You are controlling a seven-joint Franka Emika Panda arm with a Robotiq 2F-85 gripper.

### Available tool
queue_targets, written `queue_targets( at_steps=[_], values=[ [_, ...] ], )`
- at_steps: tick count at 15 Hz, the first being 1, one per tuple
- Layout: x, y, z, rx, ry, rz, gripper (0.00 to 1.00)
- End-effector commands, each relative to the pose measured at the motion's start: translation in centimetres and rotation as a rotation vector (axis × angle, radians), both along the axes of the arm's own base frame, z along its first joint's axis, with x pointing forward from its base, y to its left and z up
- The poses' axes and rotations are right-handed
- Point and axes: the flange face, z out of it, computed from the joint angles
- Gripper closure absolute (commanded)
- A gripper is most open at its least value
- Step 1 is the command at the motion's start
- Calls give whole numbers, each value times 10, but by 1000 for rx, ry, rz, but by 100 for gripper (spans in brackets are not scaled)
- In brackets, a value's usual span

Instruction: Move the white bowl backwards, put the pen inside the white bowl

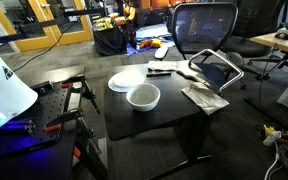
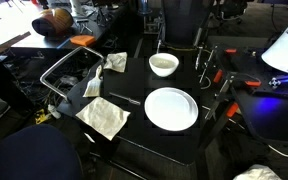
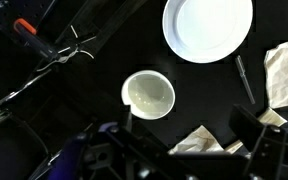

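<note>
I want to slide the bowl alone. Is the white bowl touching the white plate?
Apart. The wrist view shows a strip of bare black table between the white bowl and the white plate.

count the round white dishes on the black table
2: a deep round white bowl and, beside it but apart, a larger flat white plate. None seems hidden.

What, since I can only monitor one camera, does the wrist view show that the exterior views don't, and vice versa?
Only the wrist view: the open end effector close up, dark along the bottom edge. Only the exterior views: the mesh office chair behind the table. Both: the white bowl, the white plate, the pen and the crumpled tan paper.
</note>
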Motion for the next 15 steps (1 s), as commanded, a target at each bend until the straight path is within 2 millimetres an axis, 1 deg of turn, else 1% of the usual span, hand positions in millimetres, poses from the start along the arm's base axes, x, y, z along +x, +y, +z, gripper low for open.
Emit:
queue_targets(
  at_steps=[1, 4, 8, 12, 15],
  values=[
    [25, -19, -21, -37, 14, -96, 0],
    [43, -32, -48, -44, 30, -98, 0],
    [65, -41, -80, -8, -3, -55, 0],
    [79, -48, -111, 13, -26, -49, 0],
    [87, -54, -135, 10, -10, -55, 0]
  ],
)
